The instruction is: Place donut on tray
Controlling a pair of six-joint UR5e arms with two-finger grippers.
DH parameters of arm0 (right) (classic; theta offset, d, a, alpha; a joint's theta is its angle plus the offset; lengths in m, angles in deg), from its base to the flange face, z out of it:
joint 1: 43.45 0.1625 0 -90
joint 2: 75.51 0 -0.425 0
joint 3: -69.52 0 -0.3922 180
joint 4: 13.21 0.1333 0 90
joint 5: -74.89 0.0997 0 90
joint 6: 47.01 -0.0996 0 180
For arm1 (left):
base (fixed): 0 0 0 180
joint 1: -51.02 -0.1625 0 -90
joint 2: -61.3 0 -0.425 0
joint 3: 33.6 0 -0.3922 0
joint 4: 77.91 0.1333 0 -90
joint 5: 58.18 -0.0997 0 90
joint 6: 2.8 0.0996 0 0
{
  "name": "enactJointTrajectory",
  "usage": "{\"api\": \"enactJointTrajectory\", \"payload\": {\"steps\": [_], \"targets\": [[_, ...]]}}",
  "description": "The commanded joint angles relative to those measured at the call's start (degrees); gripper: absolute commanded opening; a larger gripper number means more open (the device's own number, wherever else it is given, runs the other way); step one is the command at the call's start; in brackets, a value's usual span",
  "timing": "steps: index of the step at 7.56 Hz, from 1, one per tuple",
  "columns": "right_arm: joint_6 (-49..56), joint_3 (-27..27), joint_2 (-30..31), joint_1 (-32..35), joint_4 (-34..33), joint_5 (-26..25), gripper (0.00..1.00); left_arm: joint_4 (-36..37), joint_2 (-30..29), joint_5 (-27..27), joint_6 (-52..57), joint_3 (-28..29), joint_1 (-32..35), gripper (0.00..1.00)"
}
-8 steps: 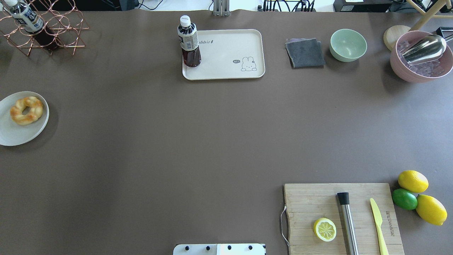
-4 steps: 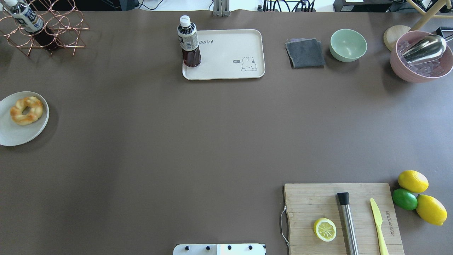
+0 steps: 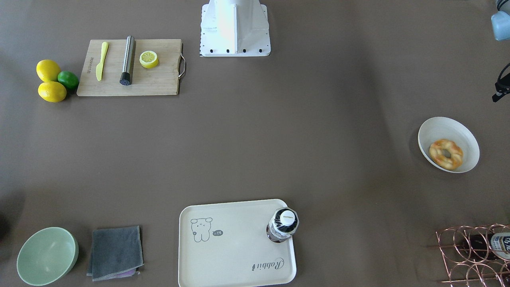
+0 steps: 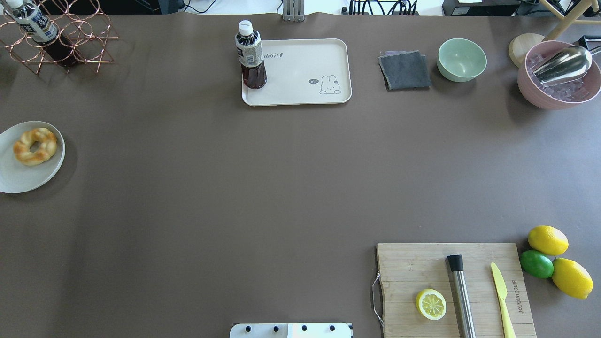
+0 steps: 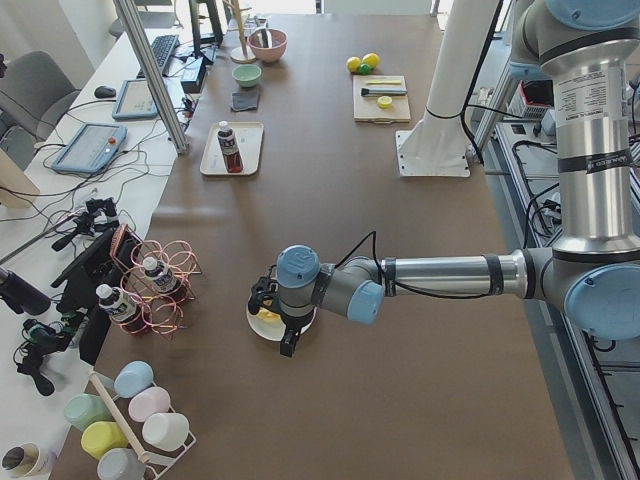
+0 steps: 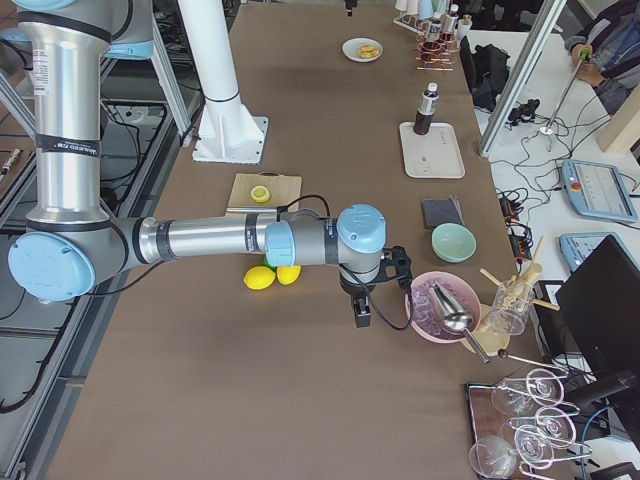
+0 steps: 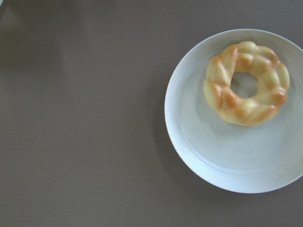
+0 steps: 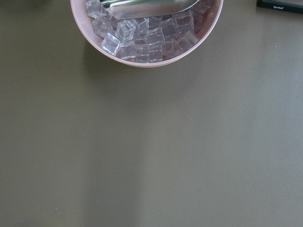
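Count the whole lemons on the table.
2. The farther lemon and the nearer lemon flank the lime beside the cutting board. The lemon half on the board is not counted; none seems hidden.

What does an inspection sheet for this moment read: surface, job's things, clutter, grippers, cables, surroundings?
Surface: brown table; no spills seen.
Job's things: donut on white plate, far from tray; bottle stands on the tray's corner.
Clutter: cutting board with lemon half, grey cloth, green bowl, ice bowl, copper rack.
Grippers: left gripper near the plate, right gripper beside the ice bowl; fingers open on both.
Cables: black cable loops over the left wrist.
Surroundings: side bench with teach pendants.
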Motion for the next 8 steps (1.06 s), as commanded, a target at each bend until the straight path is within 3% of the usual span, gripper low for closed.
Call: {"api": "enactJointTrajectory", "payload": {"steps": [1,3,5,8], "targets": [[0.0,0.1,0.0,0.0,0.0,0.0,1.00,-3.8,-4.7,-0.1,-12.4,4.8,-4.5,0.97],[0.0,0.3,0.0,-0.1,0.0,0.0,1.00,-5.4,-7.8,-0.2,-15.6,9.2,-4.8,0.97],[0.0,0.5,0.0,-0.2,0.0,0.1,1.00,-14.9,-11.3,-0.5,-24.3,17.2,-8.2,0.97],[-0.1,0.5,0.0,-0.9,0.0,0.1,1.00,-17.1,-12.1,-2.5,-28.1,19.4,-11.0,0.97]]}}
